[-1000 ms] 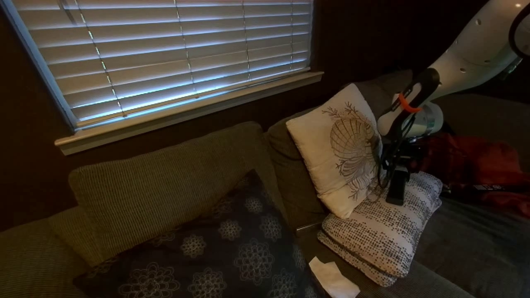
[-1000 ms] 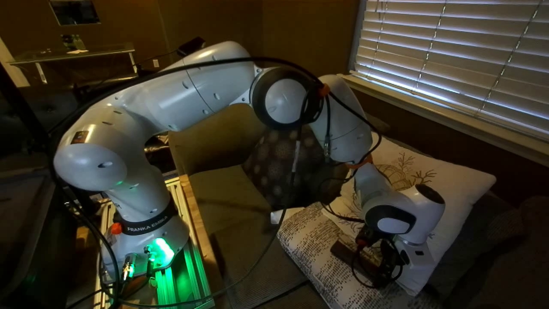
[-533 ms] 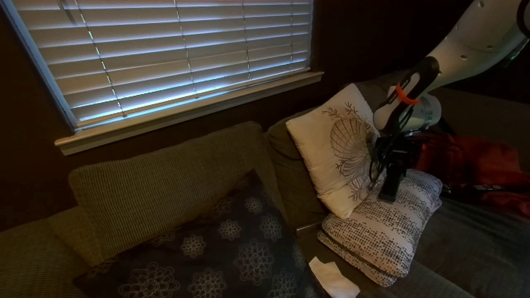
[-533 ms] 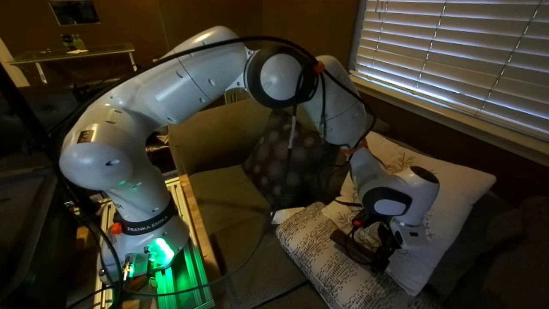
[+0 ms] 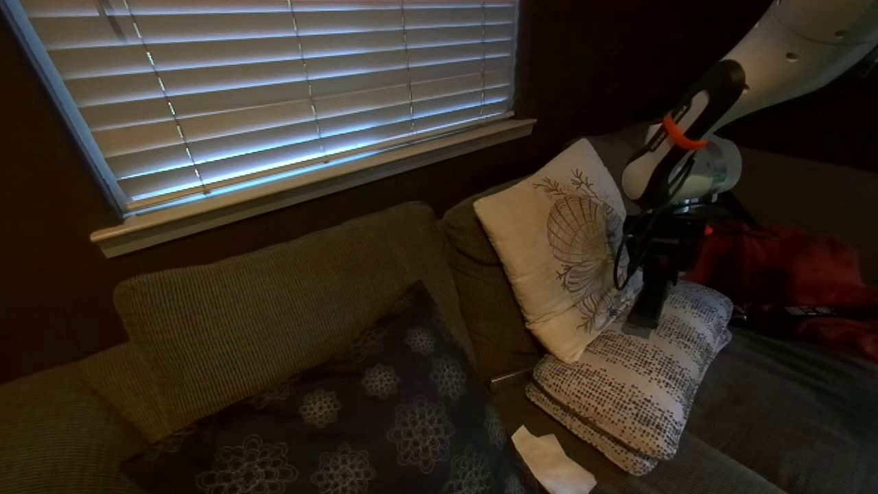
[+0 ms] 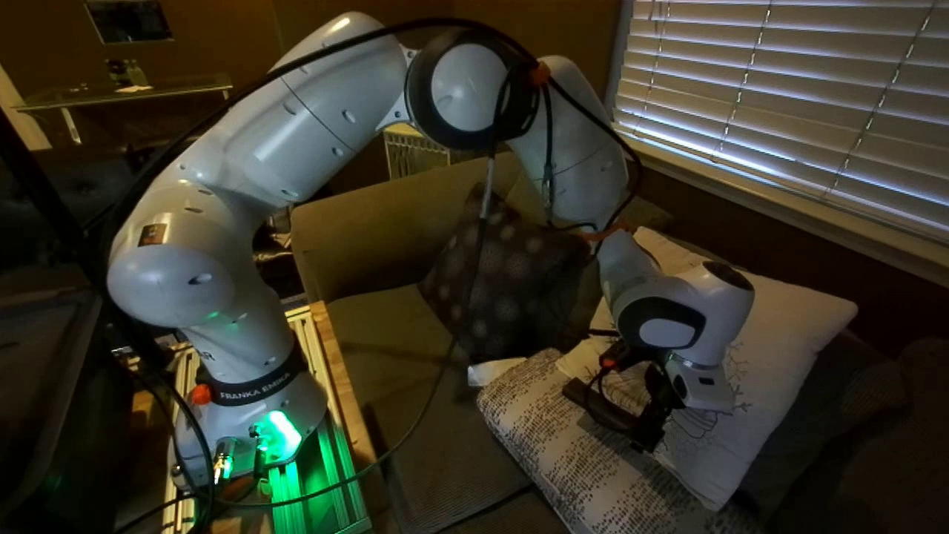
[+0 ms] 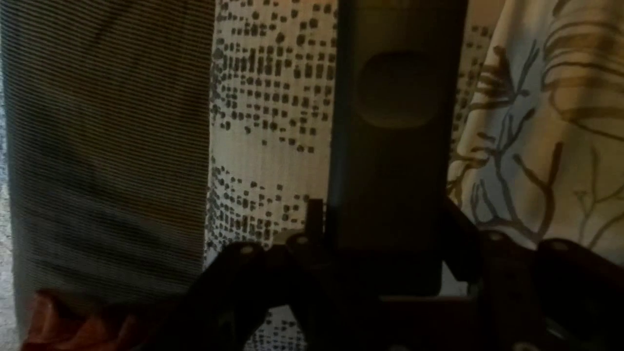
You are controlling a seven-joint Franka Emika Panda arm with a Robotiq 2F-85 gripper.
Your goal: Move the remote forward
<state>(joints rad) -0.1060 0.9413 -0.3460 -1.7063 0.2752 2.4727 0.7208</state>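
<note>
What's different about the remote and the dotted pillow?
The remote is small and slim; the dotted pillow is far bigger. The remote is dark; the dotted pillow is pale with dark specks. The remote is held in the gripper; the dotted pillow lies on the sofa. Both look roughly rectangular.

light: dim | window blinds lowered, daylight leaking through | pale sill beneath | far wall brown, table in front | ribbed sofa sitting below sill
</note>
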